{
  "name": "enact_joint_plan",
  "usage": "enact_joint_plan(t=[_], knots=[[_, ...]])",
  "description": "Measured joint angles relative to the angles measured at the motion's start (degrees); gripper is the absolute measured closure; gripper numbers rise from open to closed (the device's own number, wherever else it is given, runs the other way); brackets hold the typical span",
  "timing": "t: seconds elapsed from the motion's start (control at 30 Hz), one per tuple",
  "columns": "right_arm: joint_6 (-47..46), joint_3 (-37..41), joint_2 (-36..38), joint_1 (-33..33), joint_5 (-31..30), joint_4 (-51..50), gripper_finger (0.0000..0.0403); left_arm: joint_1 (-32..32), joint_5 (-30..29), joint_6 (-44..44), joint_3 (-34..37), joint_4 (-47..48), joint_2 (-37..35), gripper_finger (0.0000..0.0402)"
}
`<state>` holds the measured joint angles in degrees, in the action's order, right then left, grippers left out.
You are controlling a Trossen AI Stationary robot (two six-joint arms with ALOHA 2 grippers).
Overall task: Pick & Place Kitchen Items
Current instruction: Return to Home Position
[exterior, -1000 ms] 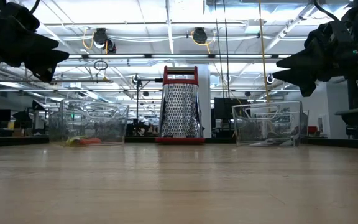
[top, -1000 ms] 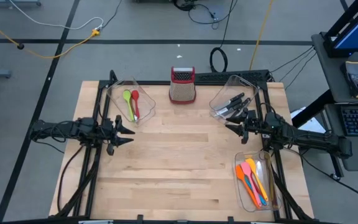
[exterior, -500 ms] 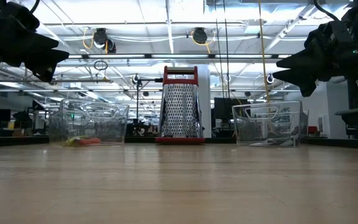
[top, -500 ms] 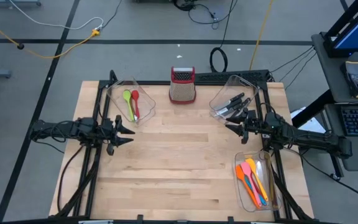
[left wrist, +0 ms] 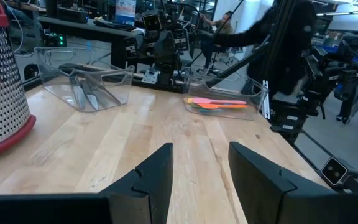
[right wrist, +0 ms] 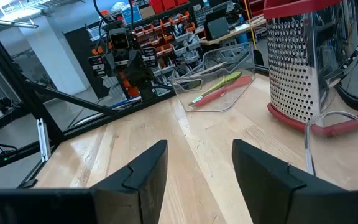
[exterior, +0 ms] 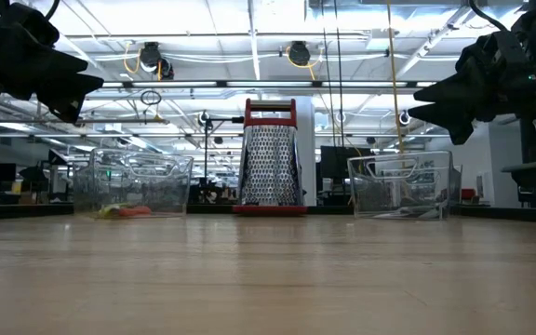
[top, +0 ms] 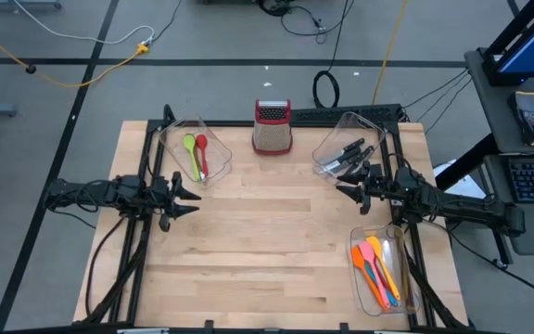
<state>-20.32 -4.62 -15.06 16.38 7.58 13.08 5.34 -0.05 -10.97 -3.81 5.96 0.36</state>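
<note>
Nearest, at the table's (top: 267, 260) right edge, the near bin (top: 354, 243) holds orange and yellow spatulas (top: 375, 264). At mid-table the left gripper (top: 196, 199) and the right gripper (top: 340, 191) hover over opposite sides, facing each other (each with fingers parted, gripping nothing). Farther back, the left bin (top: 176, 130) holds a green spoon (top: 191, 148) and a red spoon (top: 201, 148), and the right bin (top: 350, 125) holds the knives (top: 349, 155). The grater (top: 272, 127) stands between them.

Kitchen items held in three clear bins.
A green spoon (top: 191, 148) and a red spoon (top: 201, 154) are laid side by side in the far left bin (top: 219, 139); black-handled knives (top: 349, 155) are piled in the far right bin (top: 352, 119); orange, yellow and red spatulas (top: 375, 264) are gathered in the near right bin (top: 355, 278).
</note>
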Motion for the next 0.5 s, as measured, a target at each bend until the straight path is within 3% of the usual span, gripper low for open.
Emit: enact_joint_plan(t=[0.5], knots=[[0.0, 0.0, 0.0, 0.0, 0.0, 0.0, 0.0229, 0.0, 0.0, 0.1, 0.0, 0.0, 0.0, 0.0245]])
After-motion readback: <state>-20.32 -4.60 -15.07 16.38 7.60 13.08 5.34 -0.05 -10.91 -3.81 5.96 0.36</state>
